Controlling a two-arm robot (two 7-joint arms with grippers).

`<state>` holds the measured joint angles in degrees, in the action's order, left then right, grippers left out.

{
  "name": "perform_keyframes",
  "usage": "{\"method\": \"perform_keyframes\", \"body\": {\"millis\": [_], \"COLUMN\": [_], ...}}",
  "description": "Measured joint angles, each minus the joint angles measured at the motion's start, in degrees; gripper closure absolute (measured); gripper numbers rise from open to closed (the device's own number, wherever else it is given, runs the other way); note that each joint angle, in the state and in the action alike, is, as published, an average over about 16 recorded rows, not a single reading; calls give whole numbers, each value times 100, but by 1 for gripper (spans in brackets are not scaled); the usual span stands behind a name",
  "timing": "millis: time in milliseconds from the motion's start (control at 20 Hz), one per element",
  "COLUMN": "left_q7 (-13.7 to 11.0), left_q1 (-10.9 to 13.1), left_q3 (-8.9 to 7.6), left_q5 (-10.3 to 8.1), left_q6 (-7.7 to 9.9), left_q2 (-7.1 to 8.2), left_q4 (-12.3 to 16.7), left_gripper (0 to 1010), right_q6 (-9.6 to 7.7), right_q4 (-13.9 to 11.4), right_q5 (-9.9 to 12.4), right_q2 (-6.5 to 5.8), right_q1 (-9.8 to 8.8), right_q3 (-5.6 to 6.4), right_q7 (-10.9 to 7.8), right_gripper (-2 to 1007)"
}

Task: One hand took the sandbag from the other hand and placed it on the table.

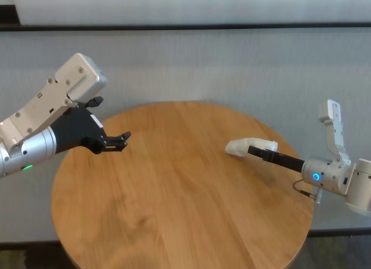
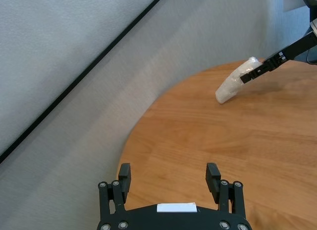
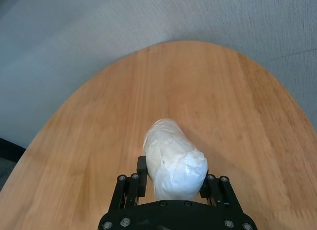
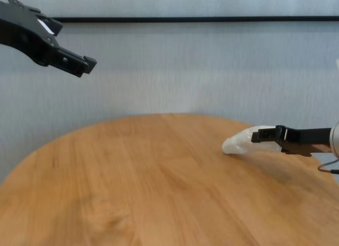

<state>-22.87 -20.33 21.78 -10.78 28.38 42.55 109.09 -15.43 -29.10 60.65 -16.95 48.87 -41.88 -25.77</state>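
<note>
Currently the right tool [image 1: 262, 153] is opening around the sandbag [image 1: 250, 146]: the right wrist view shows a finger on each side of the bag's near end [image 3: 173, 163], close against the plastic wrap. Right arm reaches in low from the right side of the desk [image 1: 174, 205], fingers pointing toward the middle. Bag sticks out past the fingertips, tilted, far end down. In the chest view that low tip [image 4: 241, 142] sits at the desk surface [image 4: 132, 193], with a shadow directly under it; can't tell for sure whether it's touching or just above. Bag is over the right part of the desk, near the far-right rim. The left wrist view shows the same: bag [image 2: 237, 81] angled, between the thin black fingers [image 2: 257, 71] at its upper end.

Left tool [image 1: 119, 140] is released, fingers spread wide with nothing between them; the gap is clear in the left wrist view [image 2: 168, 178]. It hangs over the far-left edge of the desk, well above the surface in the chest view [image 4: 79, 64], well apart from the bag and the right tool. Green light is lit on the left wrist.

Grey wall behind the desk.
</note>
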Motion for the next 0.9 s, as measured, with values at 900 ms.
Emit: {"method": "perform_keyframes", "body": {"millis": [900], "left_q7": [0], "left_q1": [0], "left_q3": [0], "left_q5": [0], "left_q6": [0], "left_q2": [0], "left_q4": [0], "left_gripper": [10], "right_q6": [5], "right_q4": [-49], "right_q5": [7], "right_q2": [-20], "right_q1": [-19], "right_q3": [-12], "right_q7": [31], "right_gripper": [34]}}
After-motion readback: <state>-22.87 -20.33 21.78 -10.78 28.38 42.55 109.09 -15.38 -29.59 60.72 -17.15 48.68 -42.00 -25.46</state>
